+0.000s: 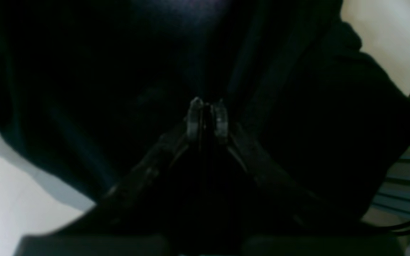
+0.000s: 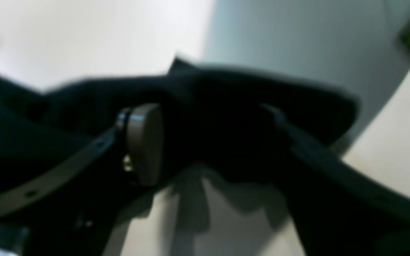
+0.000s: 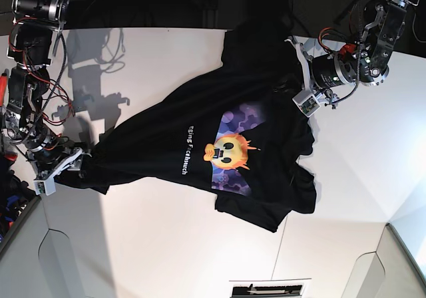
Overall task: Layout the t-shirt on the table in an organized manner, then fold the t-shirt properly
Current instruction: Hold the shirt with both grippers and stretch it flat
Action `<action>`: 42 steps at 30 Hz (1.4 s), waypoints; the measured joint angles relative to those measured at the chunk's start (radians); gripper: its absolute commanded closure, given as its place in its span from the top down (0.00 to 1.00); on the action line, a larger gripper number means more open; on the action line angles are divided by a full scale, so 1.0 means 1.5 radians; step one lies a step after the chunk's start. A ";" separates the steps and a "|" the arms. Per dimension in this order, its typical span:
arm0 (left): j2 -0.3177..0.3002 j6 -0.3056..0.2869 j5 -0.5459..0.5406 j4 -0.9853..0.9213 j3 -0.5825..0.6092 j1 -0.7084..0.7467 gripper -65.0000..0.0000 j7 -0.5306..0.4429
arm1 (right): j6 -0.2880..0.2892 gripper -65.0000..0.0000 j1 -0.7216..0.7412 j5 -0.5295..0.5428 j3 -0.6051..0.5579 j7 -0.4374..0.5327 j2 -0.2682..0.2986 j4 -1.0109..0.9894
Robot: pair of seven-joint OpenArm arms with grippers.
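The whole scene is seen from above in the base view, with the table (image 3: pixel 166 245) and the spread t-shirt (image 3: pixel 200 132) taken in from a distance. Each wrist view is taken from just behind its own gripper, looking along the fingers, very near the black cloth (image 1: pixel 84 71) (image 2: pixel 226 117). Shirt and tabletop are shared by all three views.

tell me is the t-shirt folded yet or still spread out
Not folded. The t-shirt lies spread but rumpled and askew on the table, print side up, with its sun-face graphic showing.
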 measured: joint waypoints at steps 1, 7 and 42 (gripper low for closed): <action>0.000 0.000 -0.001 0.000 0.000 0.000 0.07 0.000 | 0.000 0.59 0.000 0.021 0.003 -0.015 0.000 0.000; 0.000 -0.001 -0.001 0.000 0.000 0.002 0.07 0.002 | 0.013 0.59 -0.046 0.140 0.062 -0.083 -0.002 0.097; -0.041 -0.007 0.037 0.002 -0.027 0.002 0.07 -0.010 | 0.015 0.59 -0.172 0.080 0.075 0.006 -0.103 0.102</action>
